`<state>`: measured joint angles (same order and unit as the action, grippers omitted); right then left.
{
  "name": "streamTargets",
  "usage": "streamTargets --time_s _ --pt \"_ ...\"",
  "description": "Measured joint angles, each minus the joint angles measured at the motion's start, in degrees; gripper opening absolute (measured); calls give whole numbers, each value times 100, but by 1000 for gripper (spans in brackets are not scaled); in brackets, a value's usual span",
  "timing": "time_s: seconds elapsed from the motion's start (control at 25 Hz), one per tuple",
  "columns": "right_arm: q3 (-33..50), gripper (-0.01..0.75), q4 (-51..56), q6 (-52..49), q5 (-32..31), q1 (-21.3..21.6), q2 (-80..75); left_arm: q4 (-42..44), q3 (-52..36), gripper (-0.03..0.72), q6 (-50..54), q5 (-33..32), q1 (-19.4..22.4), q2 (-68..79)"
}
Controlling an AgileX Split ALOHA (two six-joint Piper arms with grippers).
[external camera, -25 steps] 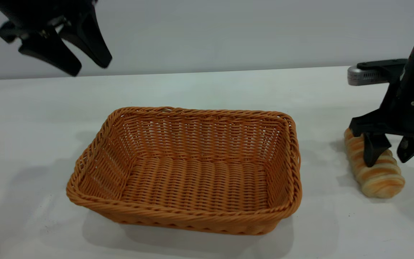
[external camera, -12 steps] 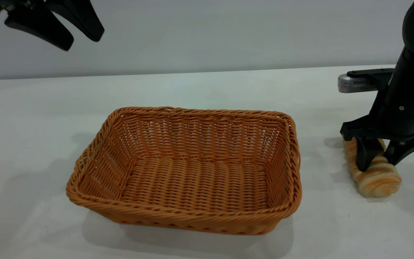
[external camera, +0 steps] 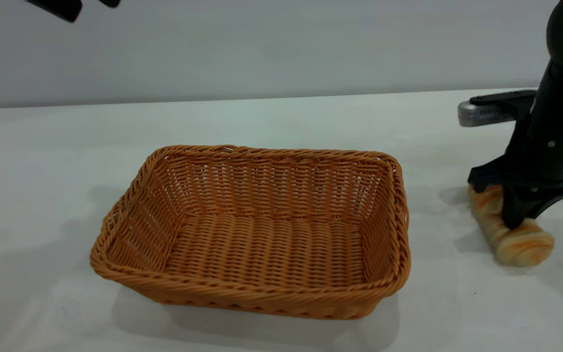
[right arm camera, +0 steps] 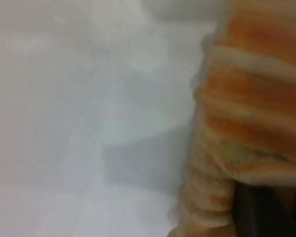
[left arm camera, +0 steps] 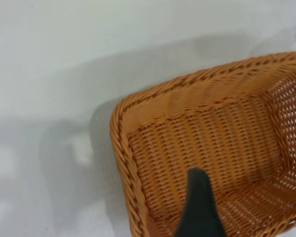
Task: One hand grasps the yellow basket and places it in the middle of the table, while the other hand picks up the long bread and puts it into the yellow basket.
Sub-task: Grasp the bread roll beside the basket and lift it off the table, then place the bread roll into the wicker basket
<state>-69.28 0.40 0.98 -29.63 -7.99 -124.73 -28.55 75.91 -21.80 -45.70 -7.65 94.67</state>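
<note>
The yellow basket [external camera: 254, 297] stands empty in the middle of the table [external camera: 281, 120]; its corner also shows in the left wrist view [left arm camera: 122, 148]. The long bread [external camera: 526, 244] lies on the table to the basket's right. My right gripper [external camera: 517, 215] comes down from above and is shut across the bread's middle; the right wrist view shows the striped bread [right arm camera: 256, 98] close up with a dark finger [right arm camera: 259, 212] against it. My left gripper [external camera: 91, 4] is high at the top left edge, only its two spread fingertips showing, empty; one finger [left arm camera: 200, 207] shows over the basket.
The grey-silver camera block [external camera: 479, 113] juts left from the right arm above the bread. Bare white table lies left of, behind and in front of the basket. A plain grey wall stands behind the table.
My left gripper has risen nearly out of the exterior view. My right gripper has dropped onto the bread and shut on it; the bread has turned slightly.
</note>
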Motion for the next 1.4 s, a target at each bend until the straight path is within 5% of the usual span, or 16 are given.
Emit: streamTargets --time_s 0.48,1.0,1.4 --pt "11 52 45 116 -753 -220 2003 290 0 594 -188 -208 0 -377" --pt "42 50 143 155 -495 -2452 2500 569 0 594 173 -397 0 -820" --pt "42 50 160 254 460 -3194 1288 569 0 594 226 -427 0 -1156"
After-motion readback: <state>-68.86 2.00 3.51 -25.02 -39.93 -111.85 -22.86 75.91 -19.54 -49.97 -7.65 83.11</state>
